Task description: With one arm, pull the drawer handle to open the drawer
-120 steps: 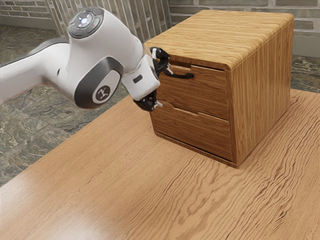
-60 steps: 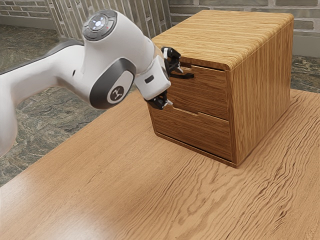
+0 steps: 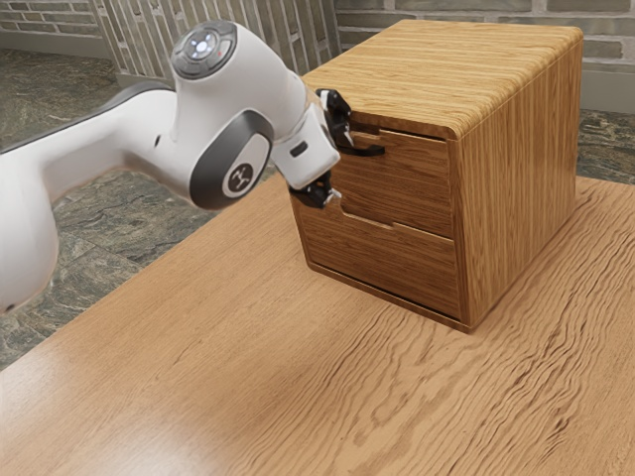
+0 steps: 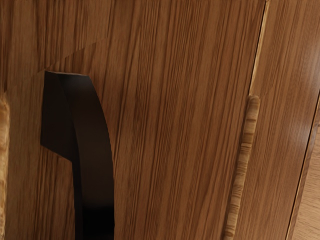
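Observation:
A wooden cabinet [image 3: 516, 169] with two drawers stands on the table. The upper drawer [image 3: 402, 183] sits flush with the front and carries a black handle [image 3: 365, 151] near its top. My gripper [image 3: 332, 149] is open right at the handle's end nearest the exterior view's left. One finger [image 3: 335, 107] is above the handle and the other lower down at the drawer seam. In the wrist view the curved black handle [image 4: 92, 165] stands just ahead of my hand, against the drawer front [image 4: 170, 125].
The lower drawer [image 3: 387, 258] is shut below the upper one. The wooden table [image 3: 298, 387] spreads in front of the cabinet. A stone floor [image 3: 69, 238] and a brick wall lie behind, at the exterior view's left.
My arm has moved toward the exterior view's right, shifting the hand slightly at the upper drawer's handle. The drawer has not moved.

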`<state>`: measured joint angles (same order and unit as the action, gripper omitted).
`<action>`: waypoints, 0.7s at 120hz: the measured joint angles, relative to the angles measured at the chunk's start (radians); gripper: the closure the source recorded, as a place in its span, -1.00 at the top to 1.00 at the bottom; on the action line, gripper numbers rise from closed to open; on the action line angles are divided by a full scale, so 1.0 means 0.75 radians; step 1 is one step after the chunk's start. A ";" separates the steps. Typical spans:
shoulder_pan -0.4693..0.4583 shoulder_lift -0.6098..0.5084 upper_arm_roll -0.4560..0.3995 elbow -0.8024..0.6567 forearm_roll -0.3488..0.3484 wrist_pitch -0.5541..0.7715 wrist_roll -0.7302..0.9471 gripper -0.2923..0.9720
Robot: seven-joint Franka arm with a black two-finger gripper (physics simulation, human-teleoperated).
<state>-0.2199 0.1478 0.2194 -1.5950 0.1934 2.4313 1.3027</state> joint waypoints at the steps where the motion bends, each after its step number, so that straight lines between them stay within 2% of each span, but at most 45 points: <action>1: 0.000 0.000 0.000 0.001 0.001 0.000 -0.001 0.49; 15: 0.006 0.004 -0.008 0.009 0.011 -0.002 -0.019 0.47; 38: 0.010 0.009 -0.014 0.011 0.015 -0.003 -0.054 0.57; 68: 0.015 0.010 -0.026 0.017 0.008 -0.007 -0.096 0.47; 84: -0.013 -0.002 -0.027 0.011 -0.011 -0.011 -0.114 0.32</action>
<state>-0.2298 0.1460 0.1993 -1.5869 0.1849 2.4228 1.2169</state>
